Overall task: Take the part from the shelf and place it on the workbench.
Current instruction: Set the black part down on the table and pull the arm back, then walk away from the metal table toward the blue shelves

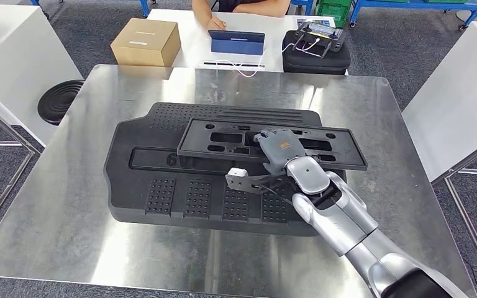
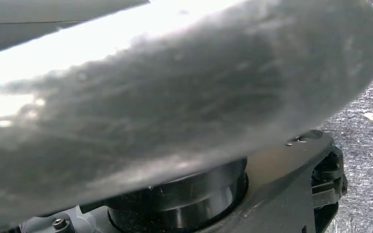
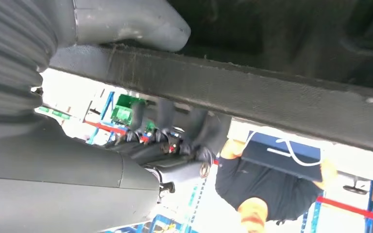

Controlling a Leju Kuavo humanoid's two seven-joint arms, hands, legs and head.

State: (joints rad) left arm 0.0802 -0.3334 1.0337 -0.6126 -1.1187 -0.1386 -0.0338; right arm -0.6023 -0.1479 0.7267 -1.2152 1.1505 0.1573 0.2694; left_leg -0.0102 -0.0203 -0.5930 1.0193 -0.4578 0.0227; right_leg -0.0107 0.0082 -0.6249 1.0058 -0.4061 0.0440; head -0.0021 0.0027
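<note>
My right hand [image 1: 281, 151] grips the near edge of the part [image 1: 273, 142], a long flat black frame with cut-outs; in the right wrist view my thumb [image 3: 131, 24] lies on one face of its edge and my dark fingers [image 3: 194, 133] curl round the other. The part is tilted, lying across the top of a large black moulded panel [image 1: 180, 180] that rests under my hand on the steel workbench [image 1: 68, 205]. The panel takes up the middle of the bench, so the part touches it rather than the metal. Beyond my hand, past the far rim of the bench, a white table [image 1: 192, 37] carries a cardboard box [image 1: 146, 41], a blue tablet [image 1: 236, 42] with a white cable, and a black case [image 1: 315, 53]; a person [image 1: 236, 7] sits behind it with a hand near the tablet. Far off to my left a black round disc [image 1: 59, 100] shows against a white stand. Whether my left hand is spread or closed I cannot tell.
</note>
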